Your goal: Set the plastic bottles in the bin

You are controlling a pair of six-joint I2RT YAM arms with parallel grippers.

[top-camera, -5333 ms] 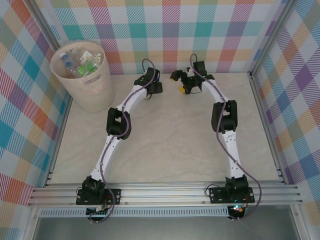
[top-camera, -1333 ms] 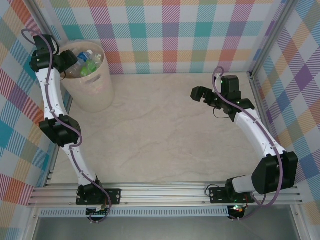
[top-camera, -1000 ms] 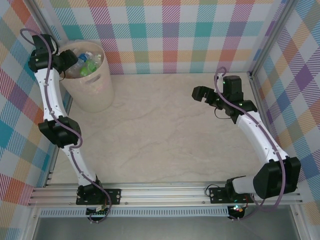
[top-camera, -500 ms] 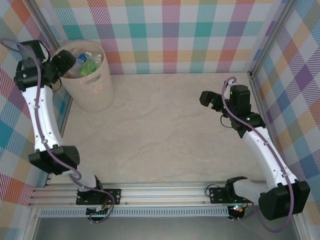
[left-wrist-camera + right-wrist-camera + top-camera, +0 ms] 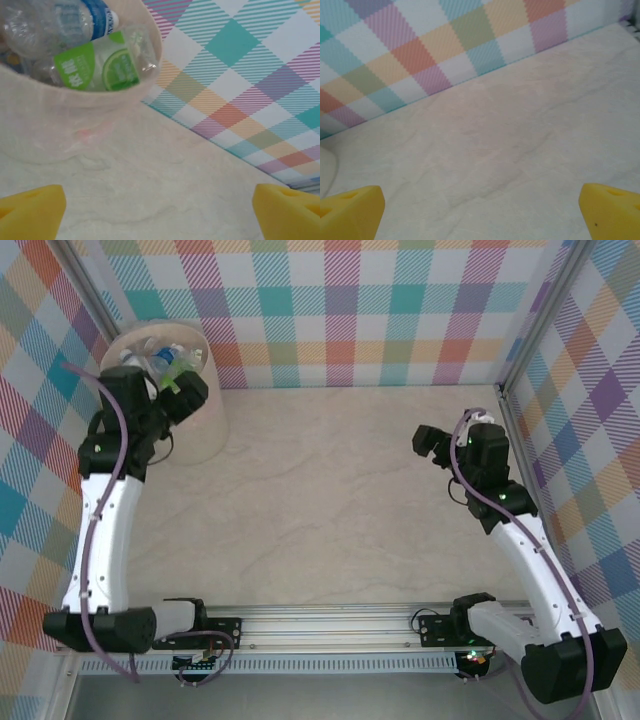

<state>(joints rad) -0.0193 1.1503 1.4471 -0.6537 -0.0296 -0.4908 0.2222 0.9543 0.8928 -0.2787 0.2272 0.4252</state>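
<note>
The bin (image 5: pixel 203 433) stands in the far left corner, a tall beige-pink basket holding several plastic bottles (image 5: pixel 165 364). In the left wrist view its wall (image 5: pixel 60 125) is at the upper left, with a blue-labelled bottle (image 5: pixel 75 20) and a green-labelled bottle (image 5: pixel 100 65) lying near the rim. My left gripper (image 5: pixel 188 392) hangs in front of the bin, overlapping the near right part of its rim, and part of the bin is hidden behind the arm. The left gripper (image 5: pixel 160 215) is open, with bare tabletop between its yellow fingertips (image 5: pixel 30 212). My right gripper (image 5: pixel 427 438) is open and empty over the right of the table, its jaws (image 5: pixel 480 212) wide apart.
Checked walls close off the back and both sides, with a metal post (image 5: pixel 505 370) at the far right corner. The marble-patterned tabletop (image 5: pixel 330 500) lies between the two arms. An aluminium rail (image 5: pixel 330 625) runs along the near edge.
My left arm has swung from the bin's left side round to its front, and its jaws have opened wide. The right arm has drawn back to the right and slightly nearer.
</note>
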